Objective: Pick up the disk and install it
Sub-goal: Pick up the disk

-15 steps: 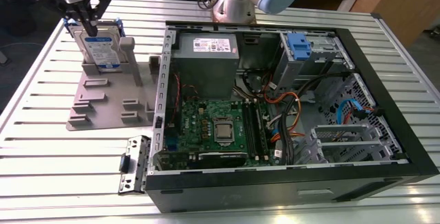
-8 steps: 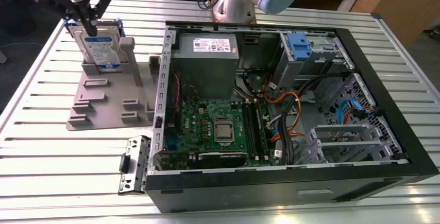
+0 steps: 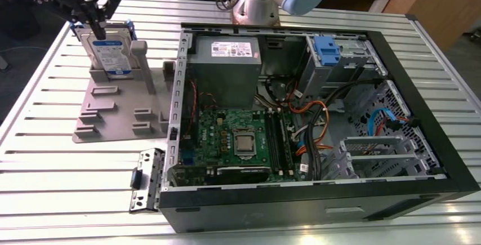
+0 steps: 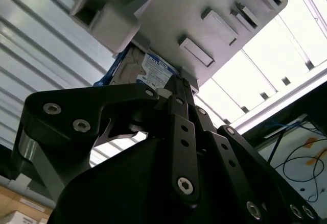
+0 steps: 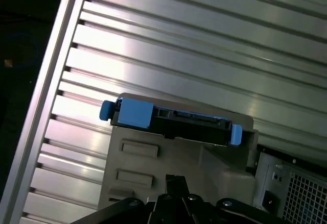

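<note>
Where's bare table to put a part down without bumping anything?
Biggest free patch: slatted table in the exterior view's lower left, bordered by the grey fixture, the loose bracket and the table edge. A narrower bare strip runs beside the case at that view's right. Crowded: the fixture corner, where the hand is at the disk, and the case interior.

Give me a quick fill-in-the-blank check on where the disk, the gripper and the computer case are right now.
1. The disk stands ____ in the grey holder.
2. The gripper hangs over the disk's ____ edge.
3. On the slatted table, the holder sits to the exterior view's ____ of the open computer case.
4. The plastic rails framing the disk are ____ in colour.

Missing words: upright; top; left; blue.
</note>
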Robot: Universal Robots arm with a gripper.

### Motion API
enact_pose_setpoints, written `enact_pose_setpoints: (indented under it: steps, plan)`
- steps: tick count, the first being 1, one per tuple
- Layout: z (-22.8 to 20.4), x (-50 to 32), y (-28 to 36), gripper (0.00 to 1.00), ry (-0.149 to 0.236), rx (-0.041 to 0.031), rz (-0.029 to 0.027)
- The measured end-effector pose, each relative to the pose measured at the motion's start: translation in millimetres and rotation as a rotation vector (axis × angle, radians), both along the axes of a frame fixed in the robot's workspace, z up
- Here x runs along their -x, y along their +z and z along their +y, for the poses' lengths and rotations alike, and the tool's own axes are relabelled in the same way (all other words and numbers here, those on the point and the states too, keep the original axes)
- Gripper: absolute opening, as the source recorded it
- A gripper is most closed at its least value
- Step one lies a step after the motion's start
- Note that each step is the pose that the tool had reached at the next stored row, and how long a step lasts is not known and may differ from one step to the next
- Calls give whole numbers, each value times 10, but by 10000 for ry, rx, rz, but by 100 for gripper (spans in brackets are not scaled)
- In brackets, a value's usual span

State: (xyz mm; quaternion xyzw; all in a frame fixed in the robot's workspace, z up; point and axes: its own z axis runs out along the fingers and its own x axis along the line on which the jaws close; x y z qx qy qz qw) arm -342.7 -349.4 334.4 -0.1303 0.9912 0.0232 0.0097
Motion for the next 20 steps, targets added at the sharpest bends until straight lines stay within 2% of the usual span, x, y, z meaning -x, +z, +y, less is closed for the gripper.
enact_pose_setpoints:
  steps: [8, 20]
  plan:
    - [0, 0, 0, 10, 917, 0, 0]
    - [0, 0, 0, 10, 2034, 0, -1]
